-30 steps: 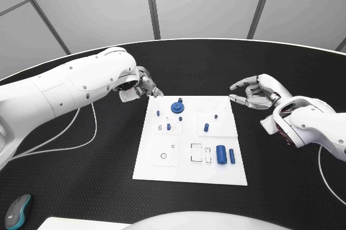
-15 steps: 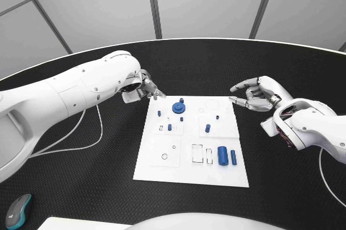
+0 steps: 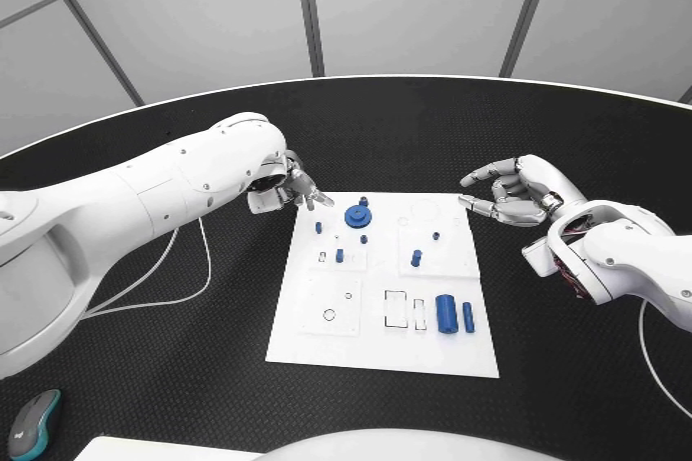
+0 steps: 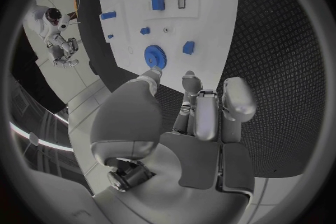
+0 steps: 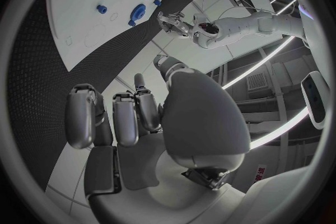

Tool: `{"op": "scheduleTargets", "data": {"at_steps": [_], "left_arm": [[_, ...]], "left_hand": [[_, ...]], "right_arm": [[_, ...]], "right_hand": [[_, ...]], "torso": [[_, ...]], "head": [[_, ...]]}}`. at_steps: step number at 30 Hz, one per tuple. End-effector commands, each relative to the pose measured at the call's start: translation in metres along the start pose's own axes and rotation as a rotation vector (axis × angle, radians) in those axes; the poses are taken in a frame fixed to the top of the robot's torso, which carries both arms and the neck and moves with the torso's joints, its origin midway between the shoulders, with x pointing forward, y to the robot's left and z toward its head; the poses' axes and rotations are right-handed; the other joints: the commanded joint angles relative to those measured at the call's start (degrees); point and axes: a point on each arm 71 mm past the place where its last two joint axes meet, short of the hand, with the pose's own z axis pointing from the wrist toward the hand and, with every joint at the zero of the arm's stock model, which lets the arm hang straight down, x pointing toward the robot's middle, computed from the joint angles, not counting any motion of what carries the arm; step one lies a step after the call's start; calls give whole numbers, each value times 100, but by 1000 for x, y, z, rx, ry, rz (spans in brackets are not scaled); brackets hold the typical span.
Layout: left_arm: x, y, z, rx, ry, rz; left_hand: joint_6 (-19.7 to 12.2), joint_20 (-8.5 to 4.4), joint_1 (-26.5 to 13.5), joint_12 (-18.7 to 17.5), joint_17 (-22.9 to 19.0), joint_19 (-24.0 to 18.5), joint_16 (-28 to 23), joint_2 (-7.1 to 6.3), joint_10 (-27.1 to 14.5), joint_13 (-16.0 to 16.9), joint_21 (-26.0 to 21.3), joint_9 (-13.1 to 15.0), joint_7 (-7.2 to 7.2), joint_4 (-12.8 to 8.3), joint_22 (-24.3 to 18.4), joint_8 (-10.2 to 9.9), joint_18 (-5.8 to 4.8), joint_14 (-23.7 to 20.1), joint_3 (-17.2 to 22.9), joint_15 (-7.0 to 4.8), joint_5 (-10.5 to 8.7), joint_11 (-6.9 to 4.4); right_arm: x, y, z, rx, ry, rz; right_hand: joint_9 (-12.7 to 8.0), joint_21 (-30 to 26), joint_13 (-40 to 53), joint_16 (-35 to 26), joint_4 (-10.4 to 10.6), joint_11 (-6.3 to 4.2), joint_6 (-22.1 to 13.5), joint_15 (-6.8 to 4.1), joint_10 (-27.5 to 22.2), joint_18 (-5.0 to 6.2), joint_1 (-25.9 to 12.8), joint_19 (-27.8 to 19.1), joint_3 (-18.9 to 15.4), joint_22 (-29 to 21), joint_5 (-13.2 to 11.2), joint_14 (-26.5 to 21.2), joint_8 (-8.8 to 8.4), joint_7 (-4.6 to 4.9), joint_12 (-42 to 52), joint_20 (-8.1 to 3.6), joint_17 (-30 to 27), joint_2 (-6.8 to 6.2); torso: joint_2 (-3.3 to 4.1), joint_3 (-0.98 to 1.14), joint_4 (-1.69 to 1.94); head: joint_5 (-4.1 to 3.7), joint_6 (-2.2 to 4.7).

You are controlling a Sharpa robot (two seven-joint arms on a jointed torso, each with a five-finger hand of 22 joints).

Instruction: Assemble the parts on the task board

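The white task board (image 3: 378,333) lies in the middle of the black table. A blue gear (image 3: 356,217) stands near its far edge, with small blue pegs (image 3: 339,254) beside it. Two blue cylinders (image 3: 446,313) lie near its right edge. My left hand (image 3: 289,189) hovers just off the board's far left corner, fingers loosely bent, holding nothing. In the left wrist view the left hand (image 4: 203,106) has its thumb reaching toward the gear (image 4: 155,57). My right hand (image 3: 512,193) hangs cupped beside the board's far right corner, nothing in it. The right hand (image 5: 133,117) faces the board (image 5: 84,5).
A grey and teal device (image 3: 32,421) lies at the near left of the table. White cables (image 3: 159,281) trail across the table under the left arm, and another cable (image 3: 649,351) runs at the near right.
My left arm has swung in and its hand has edged closer to the board's far left corner. The right hand has barely moved.
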Motion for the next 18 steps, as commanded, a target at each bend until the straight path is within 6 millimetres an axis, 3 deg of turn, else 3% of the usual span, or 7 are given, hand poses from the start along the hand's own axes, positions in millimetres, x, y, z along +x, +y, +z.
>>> {"op": "scheduleTargets", "data": {"at_steps": [1,18], "left_arm": [[1,1,1,-5,6,5],[9,5,9,-23,59,31]], "left_hand": [[-40,47,-2,23,369,6,-38,61,-37,9,-8,-8,16,1,7,-15,48,200,-25,50,-34,-1],[-23,50,107,55,382,33,-25,217,-26,14,31,-65,11,-11,75,1,36,206,-59,47,-11,-5]], "right_arm": [[0,0,0,0,1,0],[2,1,1,-3,5,2]], "right_hand": [[-6,-38,396,-30,25,2,5,-35,17,90,-5,111,-2,539,33,386,11,4,-8,-38,654,-22],[-6,-38,396,-30,25,2,5,-35,17,90,-5,111,-2,539,33,386,11,4,-8,-38,654,-22]], "torso": [[-1,-1,3],[-5,5,4]], "head": [[-4,-1],[4,-25]]}}
